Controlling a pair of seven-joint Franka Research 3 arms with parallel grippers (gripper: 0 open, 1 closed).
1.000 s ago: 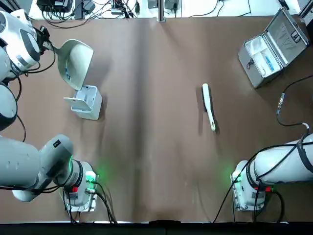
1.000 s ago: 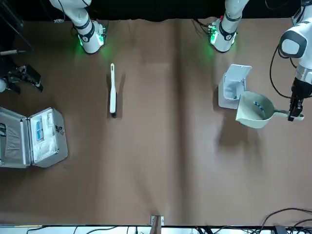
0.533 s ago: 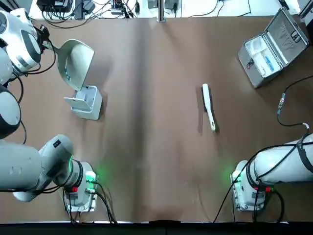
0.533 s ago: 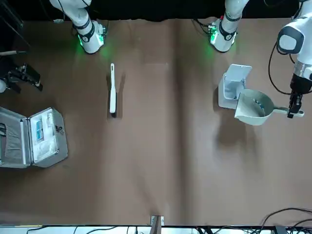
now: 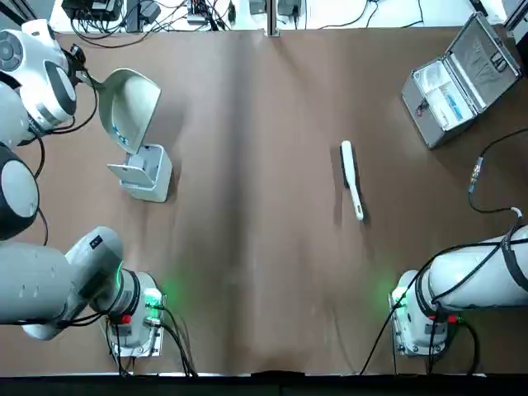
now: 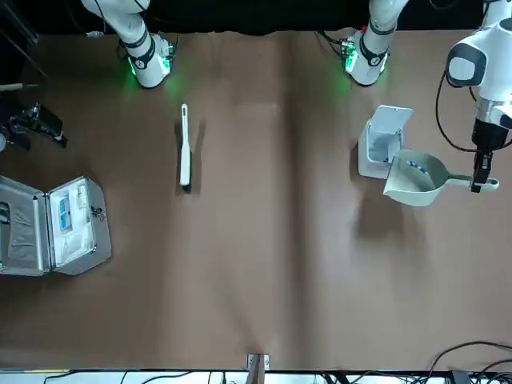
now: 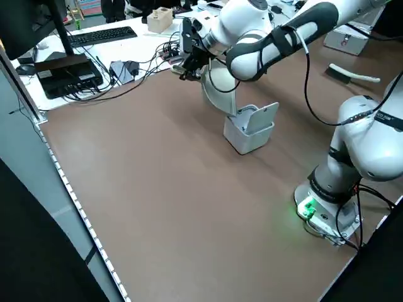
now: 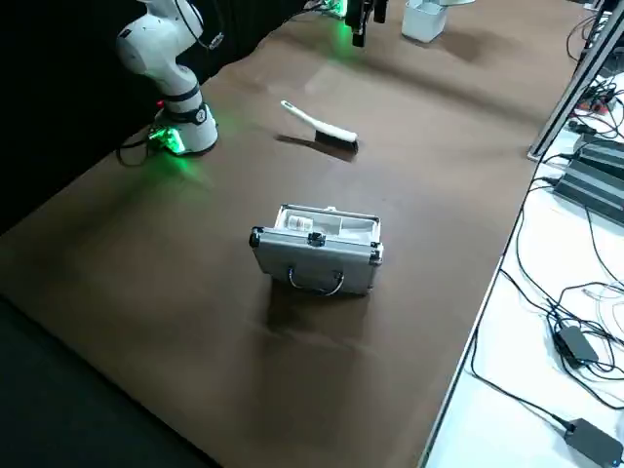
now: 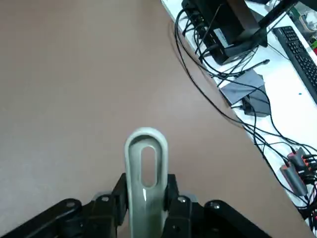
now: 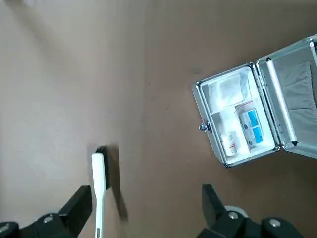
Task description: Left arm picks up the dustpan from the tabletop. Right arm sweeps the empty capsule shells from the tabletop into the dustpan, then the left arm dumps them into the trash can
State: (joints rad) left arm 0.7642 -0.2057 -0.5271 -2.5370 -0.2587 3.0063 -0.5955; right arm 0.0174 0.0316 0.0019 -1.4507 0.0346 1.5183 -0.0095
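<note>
The top view shows the pale dustpan (image 5: 132,103) over the left half of the table (image 5: 247,247), tipped at the trash can (image 5: 147,173), its lower lip meeting or overlapping the can's far edge. Its long axis slants from the handle at the upper left toward the can at the lower right.

In the front view, the left gripper (image 6: 478,186) grips the dustpan by its handle; the axis runs nearly level across the view, handle to the right, scoop mouth to the left, beside the can's open lid. Small blue-and-white pieces sit in the scoop. The brush (image 6: 186,152) lies on the table.

From the left side, the dustpan stands steeply, mouth down toward the can.

The right side view frames the open silver case (image 8: 317,249) near the brush, the dustpan only a sliver at the top edge.

The left wrist view shows two dark fingers closed on the slotted handle, which points up the frame.

In the right wrist view, the right gripper (image 10: 148,210) hangs above the table, its fingers spread wide with nothing between them.
</note>
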